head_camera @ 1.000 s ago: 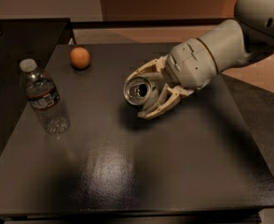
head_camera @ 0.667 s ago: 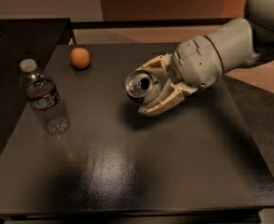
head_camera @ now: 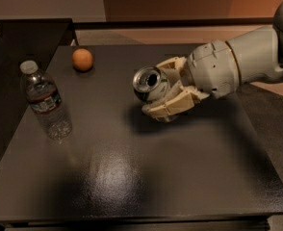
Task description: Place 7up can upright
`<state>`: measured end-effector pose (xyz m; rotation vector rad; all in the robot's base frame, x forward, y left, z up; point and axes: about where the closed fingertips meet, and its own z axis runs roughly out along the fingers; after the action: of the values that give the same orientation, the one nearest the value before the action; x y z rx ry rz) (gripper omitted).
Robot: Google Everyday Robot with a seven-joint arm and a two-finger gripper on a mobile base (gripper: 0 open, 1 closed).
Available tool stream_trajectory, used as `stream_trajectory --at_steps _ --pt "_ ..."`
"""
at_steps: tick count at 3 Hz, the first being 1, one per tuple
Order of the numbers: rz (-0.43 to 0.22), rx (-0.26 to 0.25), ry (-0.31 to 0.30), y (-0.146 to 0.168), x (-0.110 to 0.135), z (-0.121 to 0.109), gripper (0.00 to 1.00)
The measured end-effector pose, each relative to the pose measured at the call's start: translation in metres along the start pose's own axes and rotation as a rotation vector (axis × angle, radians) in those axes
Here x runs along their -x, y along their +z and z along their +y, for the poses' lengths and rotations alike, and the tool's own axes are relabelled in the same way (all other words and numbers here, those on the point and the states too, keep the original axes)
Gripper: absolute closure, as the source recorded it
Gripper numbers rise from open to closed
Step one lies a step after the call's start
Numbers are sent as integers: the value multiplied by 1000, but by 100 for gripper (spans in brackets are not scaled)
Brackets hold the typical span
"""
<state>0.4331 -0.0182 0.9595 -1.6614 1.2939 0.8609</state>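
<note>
The 7up can (head_camera: pixel 150 83) is a small silver can with green trim. It is held tilted above the dark table (head_camera: pixel 132 177), with its silver pull-tab top facing the camera and up-left. My gripper (head_camera: pixel 166 96) reaches in from the right on a grey arm. Its cream fingers (head_camera: pixel 168 108) are shut around the can's body, one above and one below. The can's shadow falls on the table just beneath it. The can's lower end shows below the near finger.
A clear plastic water bottle (head_camera: pixel 45 101) stands upright at the left of the table. An orange round fruit (head_camera: pixel 83 59) lies at the back left. The table's front edge runs along the bottom and its right edge lies below the arm.
The gripper has lifted the can slightly and shifted it a little to the right. The can's top has tilted further upward. The bottle and the fruit have not moved.
</note>
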Motion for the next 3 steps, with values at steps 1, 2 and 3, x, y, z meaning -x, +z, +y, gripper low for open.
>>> stream_trajectory --at_steps 1,2,3 --pt "-39 -69 84 2 -9 -1 100" --pt "-95 -129 132 8 -19 -6 100" --pt "-141 -174 166 13 -31 -12 100"
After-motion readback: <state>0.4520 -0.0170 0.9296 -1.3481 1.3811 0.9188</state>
